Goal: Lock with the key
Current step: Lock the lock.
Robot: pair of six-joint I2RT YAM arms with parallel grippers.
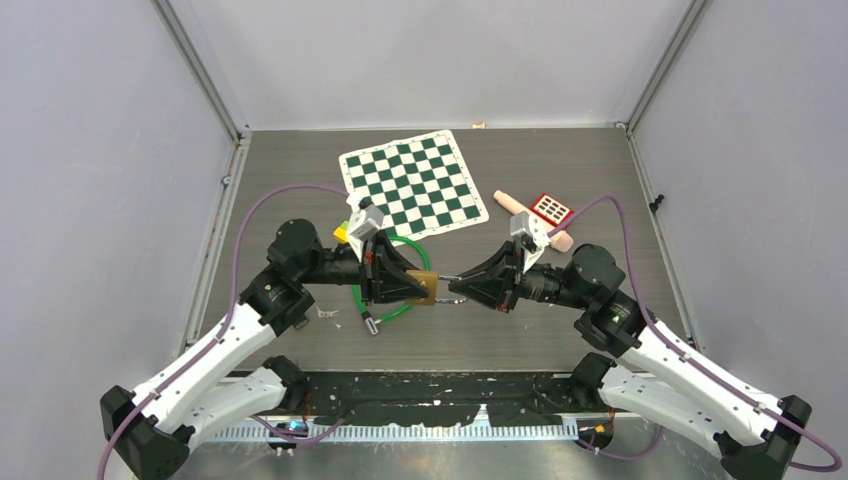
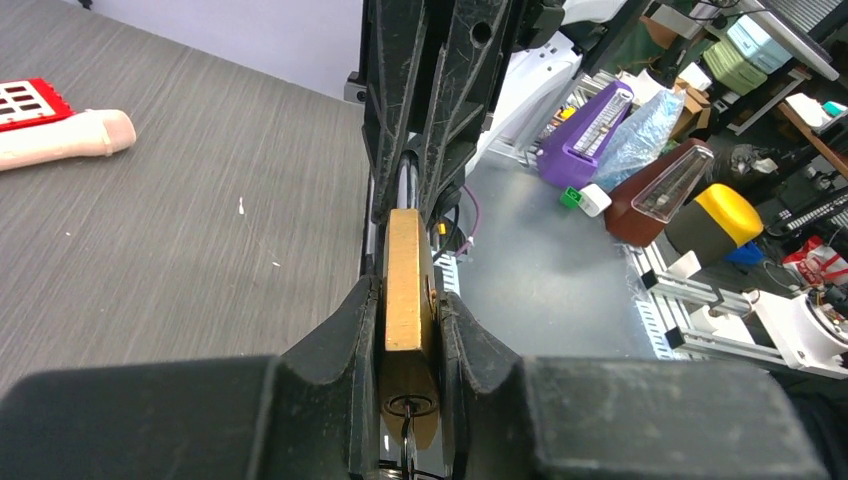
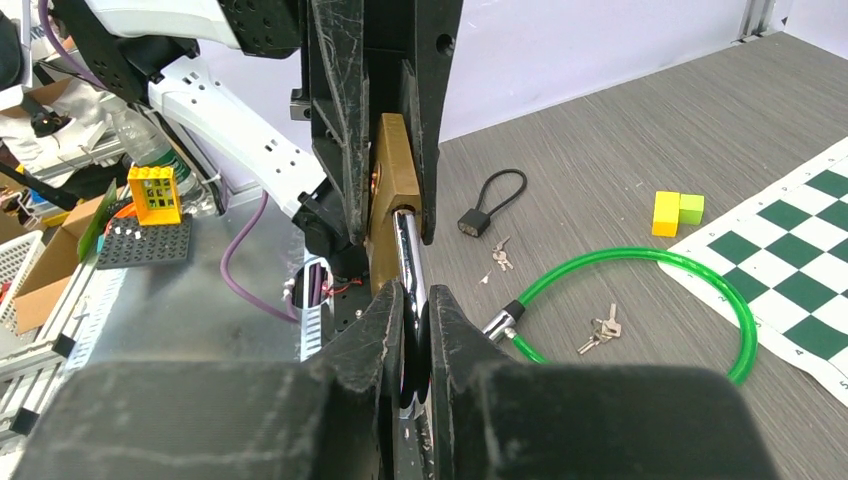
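A brass padlock (image 1: 427, 287) hangs above the table between the two arms. My left gripper (image 1: 418, 287) is shut on its body (image 2: 405, 290), one finger on each flat face. The keyhole (image 2: 410, 405) faces the left wrist camera, and a thin dark piece sticks out of it; I cannot tell whether that is the key. My right gripper (image 1: 455, 291) is shut on the padlock's chrome shackle (image 3: 408, 255), which runs from the brass body (image 3: 385, 190) into the closed fingers (image 3: 385, 310). Two loose key bunches (image 3: 601, 328) (image 3: 498, 256) lie on the table.
A green cable lock (image 3: 640, 262) loops on the table beneath the left arm. A small black padlock (image 3: 478, 215) lies near the keys. Yellow and green blocks (image 3: 676, 212) sit by the chessboard mat (image 1: 412, 183). A beige cylinder (image 1: 530, 220) and a red grid piece (image 1: 550, 208) lie at the back right.
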